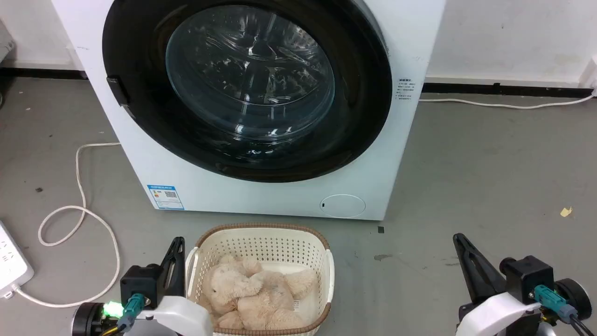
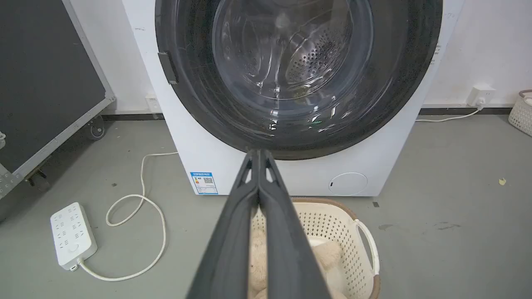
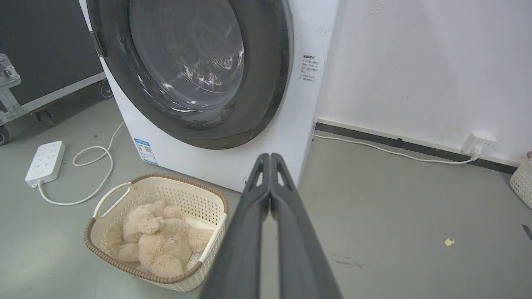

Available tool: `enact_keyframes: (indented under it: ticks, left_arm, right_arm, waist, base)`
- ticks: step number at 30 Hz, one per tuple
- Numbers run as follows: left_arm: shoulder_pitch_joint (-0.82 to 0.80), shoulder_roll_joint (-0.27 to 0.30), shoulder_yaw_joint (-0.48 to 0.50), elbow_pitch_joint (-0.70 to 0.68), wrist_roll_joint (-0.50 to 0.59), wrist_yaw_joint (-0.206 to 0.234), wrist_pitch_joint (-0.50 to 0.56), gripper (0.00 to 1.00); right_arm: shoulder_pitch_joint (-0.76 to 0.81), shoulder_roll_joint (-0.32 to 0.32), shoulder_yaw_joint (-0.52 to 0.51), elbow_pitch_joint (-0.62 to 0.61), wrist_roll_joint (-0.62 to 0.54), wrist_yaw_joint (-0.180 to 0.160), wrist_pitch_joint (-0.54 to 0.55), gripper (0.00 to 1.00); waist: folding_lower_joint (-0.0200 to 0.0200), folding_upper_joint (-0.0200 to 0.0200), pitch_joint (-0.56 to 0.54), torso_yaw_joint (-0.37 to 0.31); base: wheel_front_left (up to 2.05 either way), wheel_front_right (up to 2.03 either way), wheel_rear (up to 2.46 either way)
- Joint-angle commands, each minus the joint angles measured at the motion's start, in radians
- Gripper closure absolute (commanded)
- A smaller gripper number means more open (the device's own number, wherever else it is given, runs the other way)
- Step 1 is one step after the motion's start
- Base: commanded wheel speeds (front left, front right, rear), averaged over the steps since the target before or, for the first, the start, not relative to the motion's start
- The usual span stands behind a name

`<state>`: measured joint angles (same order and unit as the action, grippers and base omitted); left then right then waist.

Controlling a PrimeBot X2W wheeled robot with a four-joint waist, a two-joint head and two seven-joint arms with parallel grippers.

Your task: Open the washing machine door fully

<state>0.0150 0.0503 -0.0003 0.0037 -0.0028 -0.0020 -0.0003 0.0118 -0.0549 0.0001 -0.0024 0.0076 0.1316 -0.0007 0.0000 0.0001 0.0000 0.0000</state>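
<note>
Reach runs up and forward: the washing machine door [image 1: 247,88] sits closed, its handle tab [image 1: 117,91] at the left edge, nearer the left gripper [image 1: 177,245]. That and the right gripper [image 1: 461,242] are pinched together, empty.

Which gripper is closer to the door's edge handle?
The left gripper: the handle sits at the left edge of the washing machine door; the right gripper is opposite.
</note>
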Motion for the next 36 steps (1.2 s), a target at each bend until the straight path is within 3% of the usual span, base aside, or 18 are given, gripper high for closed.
enact_keyframes:
  ticks: [1, 36]
  left_arm:
    - [-0.015, 0.000, 0.000, -0.004, 0.003, 0.002, 0.000, 1.00]
    - [-0.015, 0.000, 0.000, -0.004, 0.003, 0.002, 0.000, 1.00]
  right_arm:
    - [-0.012, 0.005, 0.000, 0.002, -0.008, -0.001, 0.001, 1.00]
    - [-0.012, 0.005, 0.000, 0.002, -0.008, -0.001, 0.001, 1.00]
  waist:
    - [0.0000, -0.0001, 0.000, 0.000]
    - [0.0000, -0.0001, 0.000, 0.000]
  base:
    - [0.00, 0.00, 0.00]
    - [0.00, 0.00, 0.00]
